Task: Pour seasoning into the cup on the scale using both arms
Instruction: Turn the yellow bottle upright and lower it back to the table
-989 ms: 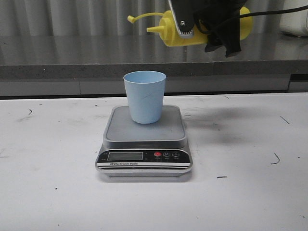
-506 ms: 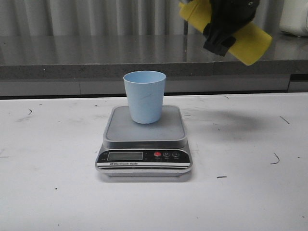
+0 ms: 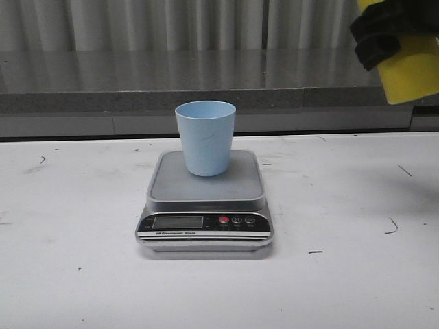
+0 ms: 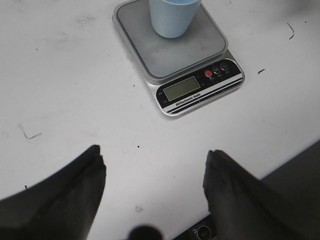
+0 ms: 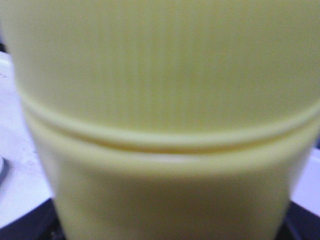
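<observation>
The pale blue cup stands upright on the grey platform of the silver scale at the table's middle. My right gripper is shut on the yellow seasoning bottle, held high at the far right with its base pointing down. The nozzle is out of frame. The bottle's body fills the right wrist view and hides the fingers. My left gripper is open and empty above bare table, with the scale and cup ahead of it. The left gripper does not show in the front view.
A grey ledge runs along the back of the white table under a corrugated wall. The table's edge shows beside the left gripper's finger. The tabletop carries small dark marks.
The right gripper carried the bottle from lying sideways, nozzle left, above and right of the cup, to the far right. It turned the bottle base-down. Cup and scale have not moved.
</observation>
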{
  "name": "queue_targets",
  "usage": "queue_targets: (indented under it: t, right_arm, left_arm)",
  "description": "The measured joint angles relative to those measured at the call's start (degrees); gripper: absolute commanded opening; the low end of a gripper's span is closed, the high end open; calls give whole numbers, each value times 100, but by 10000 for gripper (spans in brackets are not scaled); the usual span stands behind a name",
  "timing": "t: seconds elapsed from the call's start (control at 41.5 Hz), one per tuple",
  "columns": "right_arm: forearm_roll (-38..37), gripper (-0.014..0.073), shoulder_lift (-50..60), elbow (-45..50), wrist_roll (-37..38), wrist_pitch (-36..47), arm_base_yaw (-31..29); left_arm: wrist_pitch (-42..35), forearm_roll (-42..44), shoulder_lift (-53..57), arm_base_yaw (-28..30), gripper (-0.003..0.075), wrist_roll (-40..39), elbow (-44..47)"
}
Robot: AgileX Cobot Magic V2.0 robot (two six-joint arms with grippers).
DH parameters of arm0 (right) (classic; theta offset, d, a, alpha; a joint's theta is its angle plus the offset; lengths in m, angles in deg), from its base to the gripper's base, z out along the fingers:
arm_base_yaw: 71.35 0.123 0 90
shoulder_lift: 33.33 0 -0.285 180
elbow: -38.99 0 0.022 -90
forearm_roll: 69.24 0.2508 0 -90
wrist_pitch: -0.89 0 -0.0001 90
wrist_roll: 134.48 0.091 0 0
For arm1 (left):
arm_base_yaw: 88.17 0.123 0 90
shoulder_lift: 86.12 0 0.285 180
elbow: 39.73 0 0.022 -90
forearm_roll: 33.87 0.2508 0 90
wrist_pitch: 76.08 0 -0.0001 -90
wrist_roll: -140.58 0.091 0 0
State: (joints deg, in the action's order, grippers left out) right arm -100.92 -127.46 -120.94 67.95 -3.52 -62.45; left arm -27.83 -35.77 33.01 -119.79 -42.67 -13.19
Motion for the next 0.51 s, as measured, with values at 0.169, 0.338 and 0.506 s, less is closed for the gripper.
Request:
queue_targets:
  t: [0.169,0.338,0.506]
  right_arm:
    - [181,309,135,1284,61,1787,-291]
    - [330,309,-137,2082,-345,3299,-431]
    - [948,309,-772,2177,-941,4239,-454]
  left_arm:
    - [0,0,0,0,418,0,0]
    - [0,0,0,0,418,0,0]
    - [0,0,0,0,418,0,0]
